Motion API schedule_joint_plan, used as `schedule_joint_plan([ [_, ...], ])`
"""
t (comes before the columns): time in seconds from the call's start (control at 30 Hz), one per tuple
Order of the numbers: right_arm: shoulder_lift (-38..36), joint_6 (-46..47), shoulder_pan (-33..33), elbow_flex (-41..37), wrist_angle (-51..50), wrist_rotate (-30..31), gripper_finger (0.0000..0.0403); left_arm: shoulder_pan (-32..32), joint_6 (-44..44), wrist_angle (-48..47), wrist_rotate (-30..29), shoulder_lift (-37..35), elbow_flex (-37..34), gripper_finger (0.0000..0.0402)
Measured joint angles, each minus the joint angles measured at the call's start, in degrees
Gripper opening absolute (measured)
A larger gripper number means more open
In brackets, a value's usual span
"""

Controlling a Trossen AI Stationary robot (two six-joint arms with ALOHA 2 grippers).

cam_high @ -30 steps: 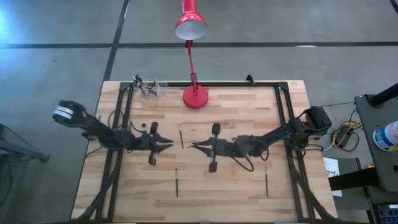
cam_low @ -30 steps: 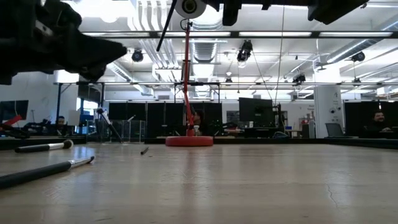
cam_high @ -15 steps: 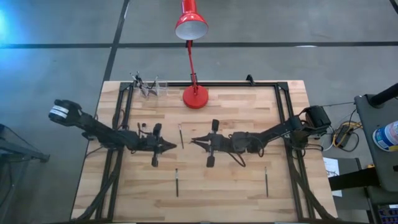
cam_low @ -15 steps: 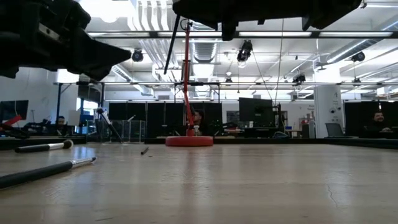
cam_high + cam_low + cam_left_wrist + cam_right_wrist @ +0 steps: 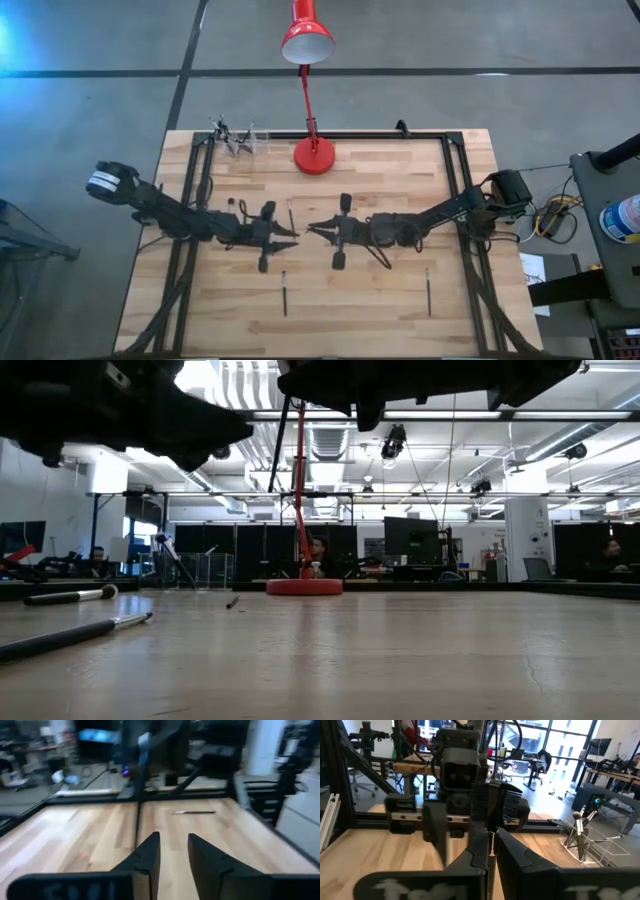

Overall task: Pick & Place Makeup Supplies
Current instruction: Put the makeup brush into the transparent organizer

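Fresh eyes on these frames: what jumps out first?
The red desk lamp at the table's far edge, its shade reaching past the table. Next, mid-table, the left hand and right hand point tip to tip. The right one is shut on a makeup brush; more brushes lie loose toward the near edge.

The left gripper (image 5: pixel 291 238) is farther toward the table's middle than a second ago, its tips now just short of the right gripper (image 5: pixel 312 228) and beside the lower end of the short brush (image 5: pixel 290 214) lying between the arms. The right gripper sits slightly nearer the centre than a second ago, little changed since half a second back. In the low view the left arm's dark bulk (image 5: pixel 130 410) reaches farther across the top.
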Motion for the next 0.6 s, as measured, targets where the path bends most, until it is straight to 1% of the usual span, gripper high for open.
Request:
schedule_joint_plan([
  [0.07,0.0,0.5,0.0,0.0,-0.1,-0.2,0.0013,0.0,0.6,0.0,1.4,0.2,0.7,0.0101],
  [0.17,0.0,0.9,0.0,0.0,-0.2,-0.6,0.0013,0.0,0.7,0.3,1.5,0.5,1.6,0.0107],
  [0.3,0.0,0.7,0.0,0.0,0.3,-3.4,0.0013,0.0,0.7,0.1,1.4,0.8,2.6,0.0108],
  [0.6,0.0,0.7,0.0,0.0,0.7,-5.1,0.0013,0.1,2.3,-0.9,1.1,2.9,6.5,0.0108],
])
